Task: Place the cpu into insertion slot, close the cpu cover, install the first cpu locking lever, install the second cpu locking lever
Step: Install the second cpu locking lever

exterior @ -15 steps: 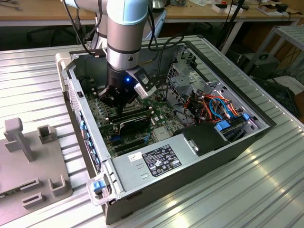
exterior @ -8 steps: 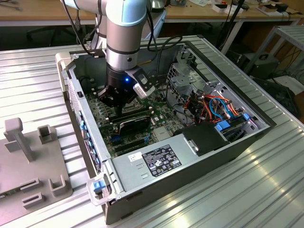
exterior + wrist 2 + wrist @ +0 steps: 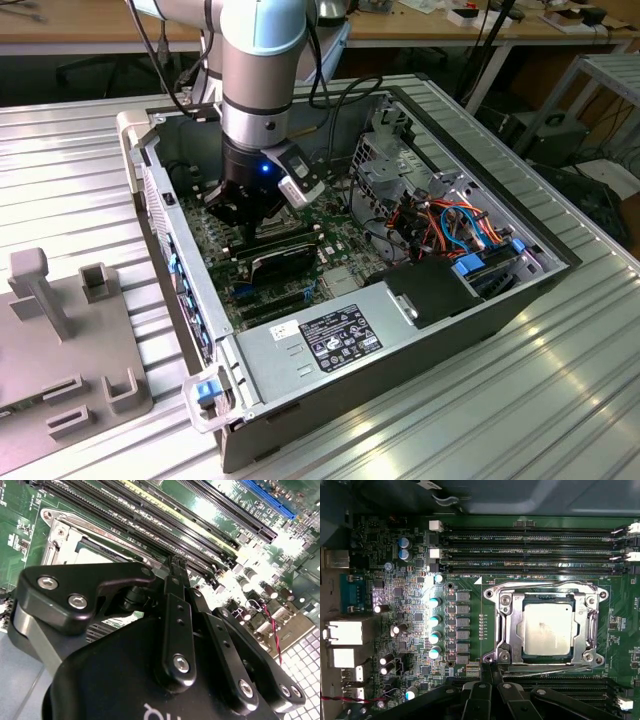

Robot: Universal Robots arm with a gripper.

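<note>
Sitting flat under the cpu cover (image 3: 547, 625), just ahead of the pressed-together, empty claw (image 3: 492, 672), the cpu (image 3: 546, 629) looks light, stiff, fragile; only edges offer hold.

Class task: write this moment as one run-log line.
cpu: seated in slot | cover: down over cpu | gripper: beside socket, holding nothing, over board

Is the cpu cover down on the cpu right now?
Touching: in the first wrist view the cpu cover lies flat around the cpu, its frame overlapping the chip's edges.
</note>
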